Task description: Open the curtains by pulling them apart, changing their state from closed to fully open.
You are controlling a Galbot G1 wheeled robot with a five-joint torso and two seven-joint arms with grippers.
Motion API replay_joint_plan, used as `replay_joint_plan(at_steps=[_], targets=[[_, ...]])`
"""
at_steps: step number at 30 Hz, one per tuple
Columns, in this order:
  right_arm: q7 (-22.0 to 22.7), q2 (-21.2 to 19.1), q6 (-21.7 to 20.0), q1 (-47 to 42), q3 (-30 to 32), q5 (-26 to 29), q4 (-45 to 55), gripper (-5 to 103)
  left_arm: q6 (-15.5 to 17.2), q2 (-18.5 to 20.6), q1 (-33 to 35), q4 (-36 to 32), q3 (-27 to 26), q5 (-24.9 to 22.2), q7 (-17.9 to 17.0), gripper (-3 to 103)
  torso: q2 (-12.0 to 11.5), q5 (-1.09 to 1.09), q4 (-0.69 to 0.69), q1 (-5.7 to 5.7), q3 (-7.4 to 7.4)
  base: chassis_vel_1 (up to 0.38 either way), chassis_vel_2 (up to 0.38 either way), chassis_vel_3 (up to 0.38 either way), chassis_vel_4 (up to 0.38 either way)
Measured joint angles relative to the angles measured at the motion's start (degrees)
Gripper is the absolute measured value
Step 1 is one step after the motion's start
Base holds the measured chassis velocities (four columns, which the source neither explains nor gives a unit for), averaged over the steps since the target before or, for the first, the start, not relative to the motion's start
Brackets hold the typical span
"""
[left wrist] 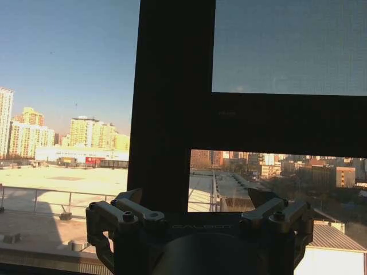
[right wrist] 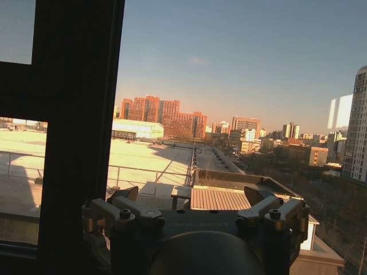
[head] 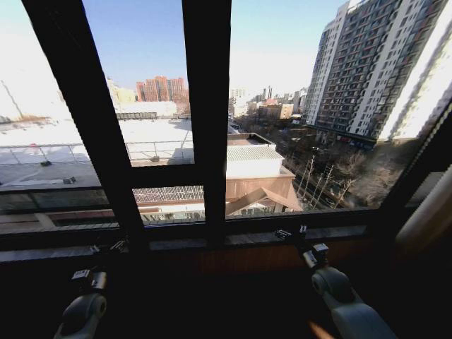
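Both grippers, left gripper (head: pixel 113 248) and right gripper (head: pixel 291 236), hover low before the window frame (head: pixel 206 120), fingers spread, holding nothing. Curtains (head: pixel 426 219) sit bunched at the right edge. Risk: reaching forward could strike the glass (head: pixel 138 78).

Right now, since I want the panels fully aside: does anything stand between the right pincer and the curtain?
Nothing visible does. The right pincer sits open, low by the windowsill; the curtain hangs at the window's right edge, apart from it.
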Motion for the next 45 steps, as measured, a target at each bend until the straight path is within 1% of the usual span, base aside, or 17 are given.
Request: replay_joint_plan(at_steps=[1, 3, 5, 9, 16, 27, 28, 33, 35, 37, 45], targets=[[0.00, 0.00, 0.00, 0.00, 0.00, 0.00, 0.01, 100, 0.00, 0.00, 0.00, 0.00, -0.01, 0.00, -0.01, 100, 0.00, -0.03, 0.01, 0.00, 0.00, 0.017, 0.057, -0.057, -0.034], [-0.01, 0.00, 0.00, 0.00, -0.01, 0.00, 0.02, 100, 0.00, 0.02, 0.00, 0.01, -0.05, 0.00, -0.05, 100, 0.00, 0.04, 0.03, 0.01, 0.00, 0.065, 0.049, -0.053, -0.026], [-0.01, 0.00, 0.00, 0.00, -0.01, 0.00, 0.02, 100, 0.00, 0.02, 0.00, 0.01, -0.05, 0.00, -0.05, 100, 0.00, 0.05, 0.03, 0.01, 0.00, 0.070, 0.003, -0.053, -0.008], [-0.01, 0.00, 0.00, 0.00, -0.01, 0.00, 0.02, 100, 0.00, 0.02, 0.00, 0.00, -0.04, 0.00, -0.05, 100, 0.00, 0.07, -0.03, 0.01, 0.00, 0.005, -0.067, -0.013, 0.050], [-0.01, 0.00, 0.00, 0.00, -0.01, 0.00, 0.02, 100, 0.00, 0.00, 0.00, 0.00, -0.02, 0.00, -0.04, 100, -0.01, 0.06, -0.02, 0.03, 0.01, 0.030, -0.219, -0.041, 0.239], [-0.01, 0.00, 0.00, 0.00, 0.00, 0.00, 0.00, 100, 0.00, 0.00, 0.00, 0.00, -0.01, 0.00, -0.02, 100, 0.01, 0.06, -0.02, -0.02, -0.01, 0.163, -0.357, -0.162, 0.366], [-0.01, 0.00, 0.00, 0.00, 0.00, 0.00, 0.00, 100, 0.00, 0.00, 0.00, 0.00, -0.01, 0.00, -0.02, 100, 0.02, 0.02, -0.02, -0.02, -0.01, 0.262, -0.407, -0.248, 0.403], [-0.01, 0.00, 0.00, 0.00, 0.00, 0.00, 0.00, 100, 0.00, 0.00, 0.00, 0.00, -0.02, 0.00, -0.02, 100, 0.01, 0.09, -0.01, -0.02, 0.00, 0.311, -0.411, -0.318, 0.399], [-0.01, 0.00, 0.00, 0.00, 0.00, 0.00, -0.01, 100, 0.00, 0.00, 0.00, 0.00, -0.01, 0.00, -0.01, 100, 0.00, 0.04, -0.02, 0.02, 0.01, 0.323, -0.429, -0.310, 0.426], [-0.01, 0.00, 0.00, 0.00, 0.00, 0.00, -0.01, 100, 0.00, 0.00, 0.00, 0.00, -0.01, 0.00, -0.01, 100, 0.00, 0.07, -0.02, 0.01, 0.01, 0.274, -0.387, -0.273, 0.384], [-0.01, 0.00, 0.00, 0.00, 0.00, 0.00, -0.01, 100, 0.01, -0.01, 0.00, 0.01, -0.01, 0.00, -0.02, 100, 0.00, 0.03, -0.02, 0.02, 0.01, 0.299, -0.382, -0.322, 0.395]])
